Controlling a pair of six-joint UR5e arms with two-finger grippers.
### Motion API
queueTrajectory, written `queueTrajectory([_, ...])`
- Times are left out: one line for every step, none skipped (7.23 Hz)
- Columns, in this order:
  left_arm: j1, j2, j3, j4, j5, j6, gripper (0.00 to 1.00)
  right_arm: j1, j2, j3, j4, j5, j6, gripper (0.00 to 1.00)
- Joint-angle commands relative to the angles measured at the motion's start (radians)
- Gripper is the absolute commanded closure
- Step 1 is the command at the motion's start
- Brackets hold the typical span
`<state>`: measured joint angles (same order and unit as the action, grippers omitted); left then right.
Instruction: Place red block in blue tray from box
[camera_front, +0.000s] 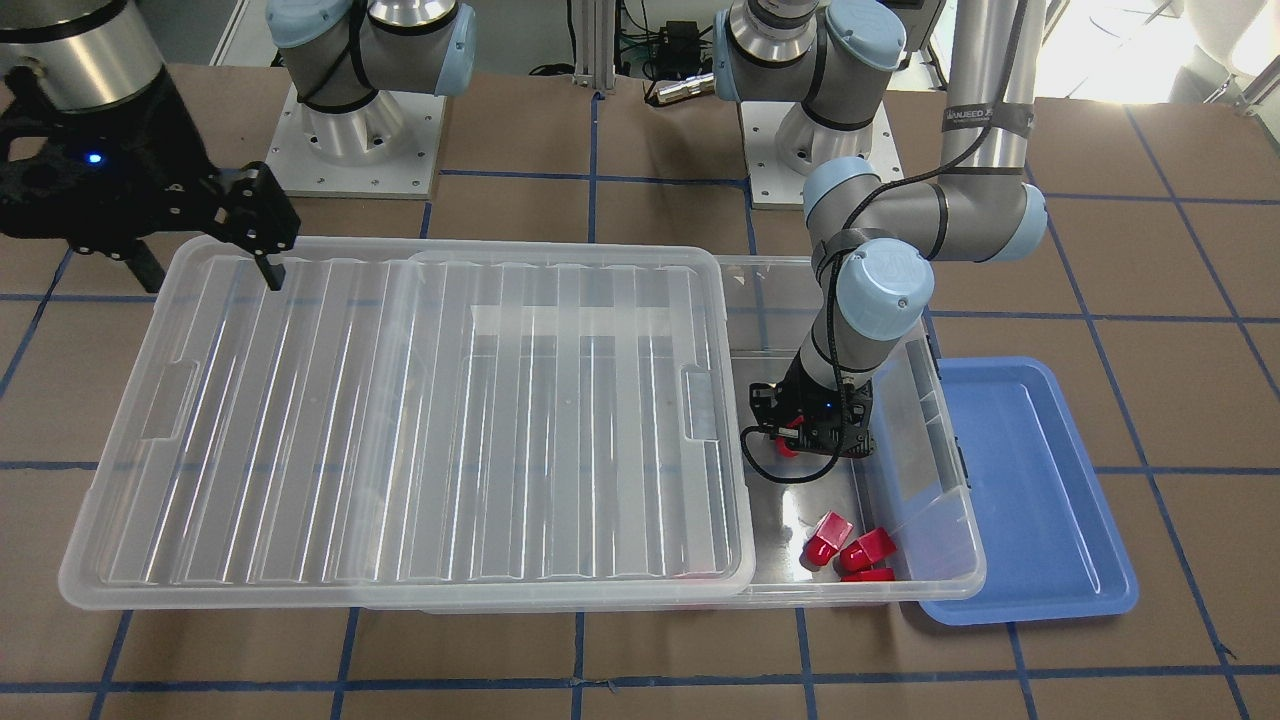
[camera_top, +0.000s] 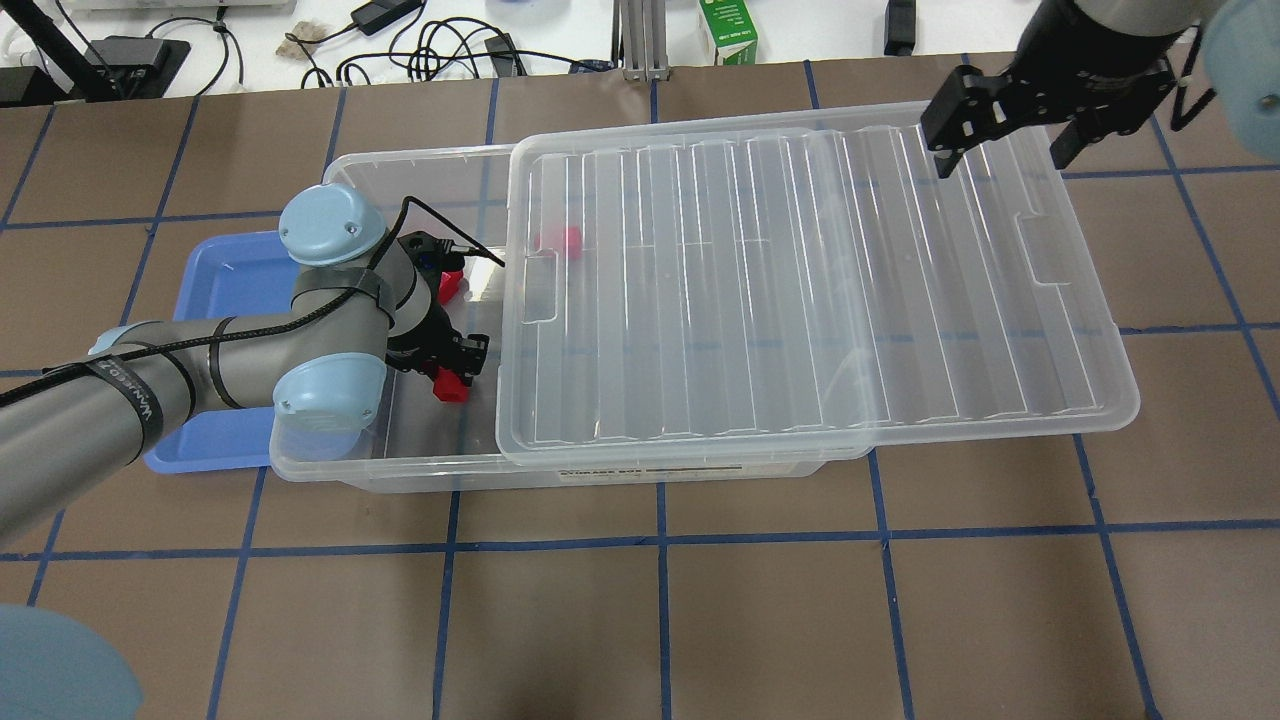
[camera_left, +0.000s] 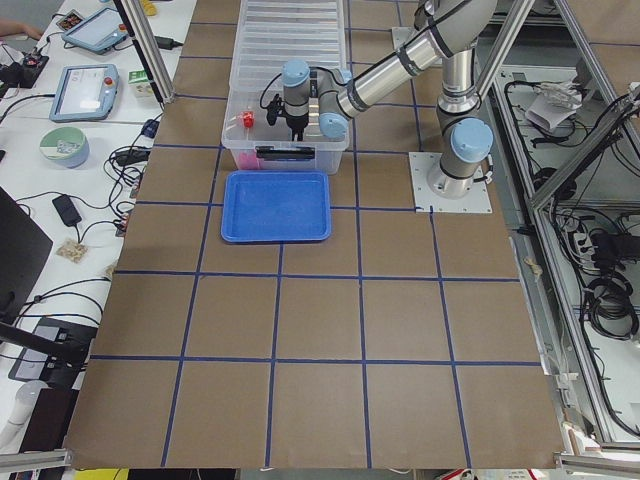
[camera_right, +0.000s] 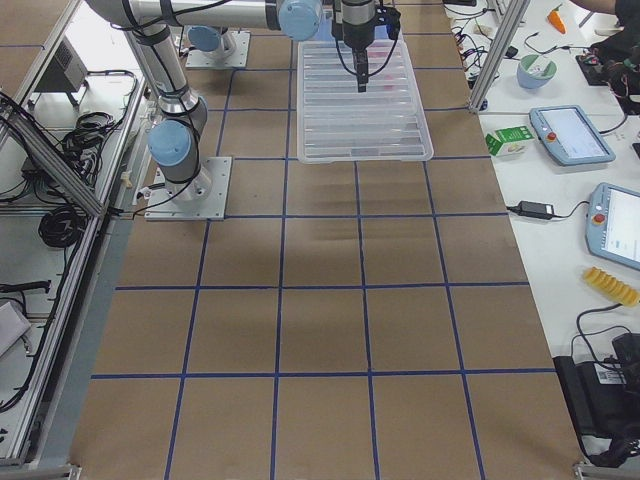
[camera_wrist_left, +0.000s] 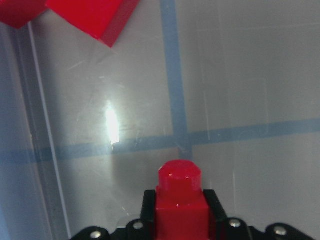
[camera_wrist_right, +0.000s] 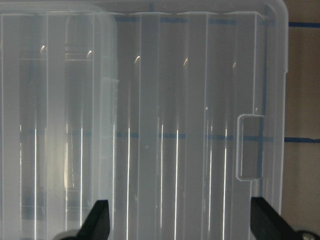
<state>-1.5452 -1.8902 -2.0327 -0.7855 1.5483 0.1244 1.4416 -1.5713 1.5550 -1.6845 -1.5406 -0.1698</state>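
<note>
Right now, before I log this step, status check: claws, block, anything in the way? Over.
Left claw shut on red block, inside box. Right claw open, above lid. Blue tray beside box; box wall between.

Silver left arm (camera_top: 60, 440) and right arm (camera_right: 165, 60) are sporting pale-blue joint caps (camera_top: 335, 222); a black cable (camera_top: 440, 222) is trailing toward the black left gripper (camera_top: 452, 382), a lettered black band (camera_top: 130, 395) ringing the tube.

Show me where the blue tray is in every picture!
Front-facing: blue tray lower right, beside the box.
Overhead: tray at left, partly hidden.
Exterior left: tray upper middle.
Exterior right: not in it.
Left wrist: not clearly in it.
Right wrist: not in it.
Landmark: the box's uncovered end, next to the tray.
</note>
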Motion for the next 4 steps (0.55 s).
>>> queueTrajectory([0.005, 0.032, 0.034, -0.035, 0.004, 0.0, 0.93, -0.082, 0.0, -0.001, -0.007, 0.014, -0.139, 0.0])
queueTrajectory([0.026, 0.061, 0.092, -0.143, 0.001, 0.0, 0.93, -0.163, 0.007, 0.002, -0.009, 0.013, -0.252, 0.0])
queueTrajectory([0.031, 0.116, 0.196, -0.345, 0.004, -0.002, 0.93, -0.288, 0.01, 0.007, 0.009, 0.022, -0.34, 0.0])
queueTrajectory([0.054, 0.159, 0.338, -0.553, 0.004, 0.0, 0.93, -0.346, 0.02, 0.042, 0.003, 0.024, -0.353, 0.0])
